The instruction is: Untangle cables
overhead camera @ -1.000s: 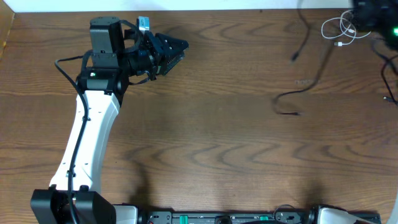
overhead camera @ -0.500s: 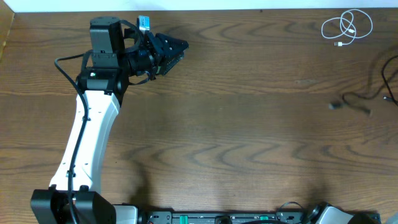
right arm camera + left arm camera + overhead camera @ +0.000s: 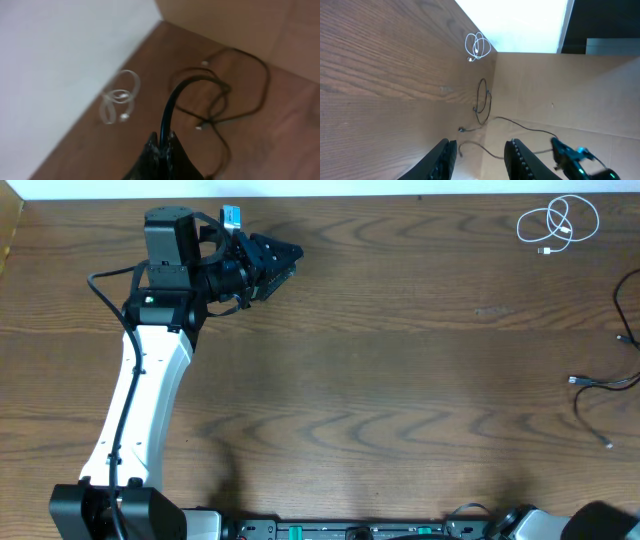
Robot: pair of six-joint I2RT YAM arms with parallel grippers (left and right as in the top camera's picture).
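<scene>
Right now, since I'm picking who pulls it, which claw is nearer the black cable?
Right. The right claw is shut on the black cable itself; the left claw hangs open far across the table, at its opposite side.

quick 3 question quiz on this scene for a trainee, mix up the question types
1. True or false: the white cable and the black cable lie apart, not crossing each other.
2. Pick one. The left end effector is: A) shut on the white cable, B) open with nothing between its fingers, C) shut on the black cable.
3. Short answer: which cable runs out from the closed tips of the right end effector?

Key: 1 true. 2 B. 3 the black cable.
</scene>
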